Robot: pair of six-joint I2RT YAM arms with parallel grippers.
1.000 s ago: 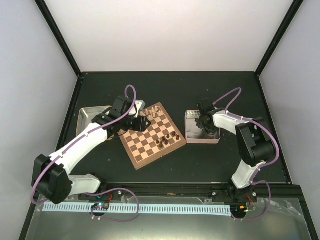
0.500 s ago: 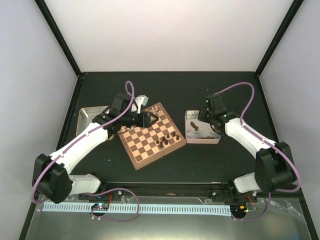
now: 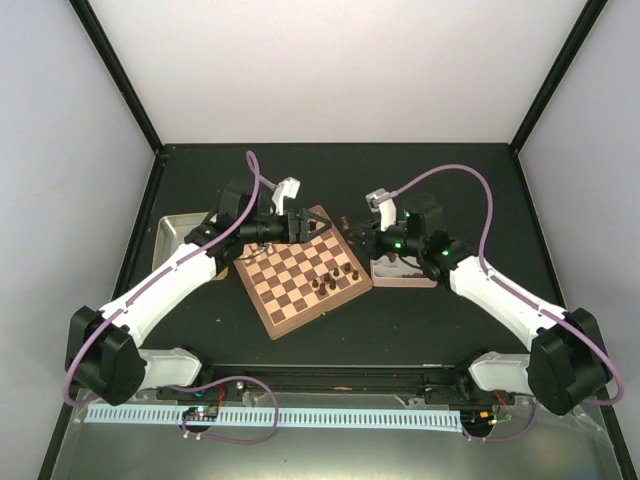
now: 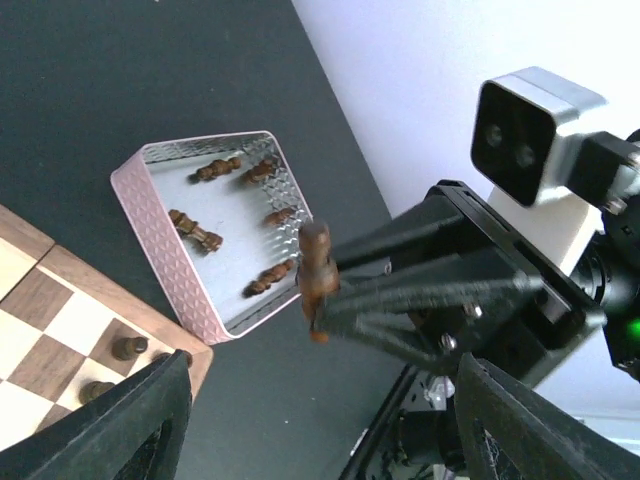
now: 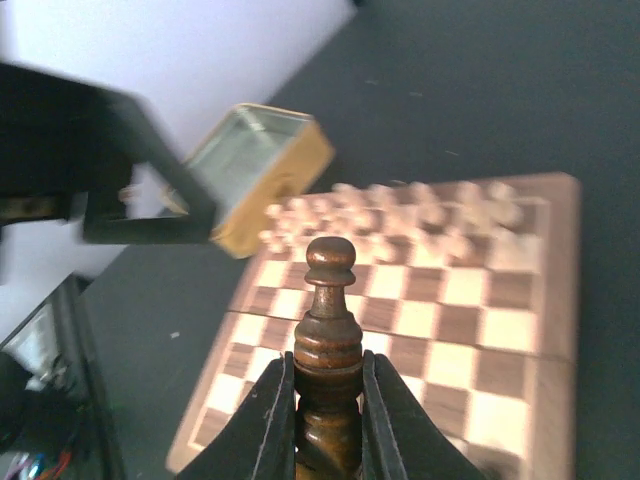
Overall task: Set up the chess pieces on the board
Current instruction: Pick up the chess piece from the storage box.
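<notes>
The board (image 3: 300, 285) lies at an angle in the middle of the table. Several dark chess pieces (image 3: 327, 283) stand on its right side, and a blurred row of cream pieces (image 5: 400, 215) lines its far edge. My right gripper (image 3: 347, 229) hovers off the board's right corner, shut on an upright dark chess piece (image 5: 329, 335). The same piece (image 4: 315, 275) shows in the left wrist view between the right gripper's fingers. My left gripper (image 3: 303, 222) hangs over the board's far corner, open and holding nothing (image 4: 320, 440).
A pink-sided tin (image 3: 405, 270) right of the board holds several dark pieces (image 4: 195, 230) lying flat. A gold-sided tin (image 3: 180, 232) sits left of the board, under the left arm. The two grippers face each other closely above the board's far right corner.
My right arm has swung left from the pink tin towards the board with the dark piece in its jaws. My left gripper has risen off the far edge and opened wider.
</notes>
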